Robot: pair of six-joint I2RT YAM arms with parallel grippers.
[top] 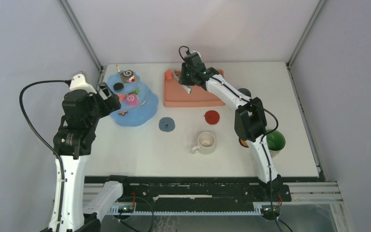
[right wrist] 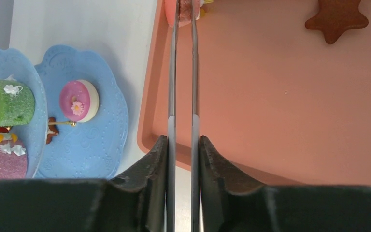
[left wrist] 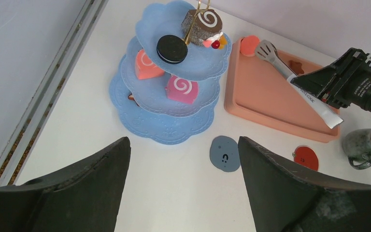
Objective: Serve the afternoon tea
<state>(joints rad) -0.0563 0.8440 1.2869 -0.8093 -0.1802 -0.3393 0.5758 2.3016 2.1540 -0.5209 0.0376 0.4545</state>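
Observation:
The blue tiered dessert tower [top: 134, 110] stands at the back left with several toy pastries on it: a chocolate swirl roll [left wrist: 202, 24], a black sandwich biscuit [left wrist: 172, 48], a pink swirl [left wrist: 181, 89] and a pink doughnut [right wrist: 78, 106]. My left gripper [left wrist: 183, 140] hangs open and holds nothing, beside the tower [left wrist: 164, 123]. My right gripper [right wrist: 183, 140] is shut on the metal tongs [right wrist: 173, 72] over the salmon tray [right wrist: 270, 106]. The tong tips reach a pink pastry [right wrist: 186, 10] at the tray's corner. A brown star biscuit [right wrist: 336, 17] lies on the tray. The cream mug [top: 206, 142] stands mid-table.
A blue coaster [top: 166, 124] and a red coaster [top: 212, 116] lie in front of the tray [top: 193, 99]. The green mug [top: 275, 140] stands at the right. The grey mug [left wrist: 367, 144] sits behind my right arm. The enclosure walls stand close on both sides.

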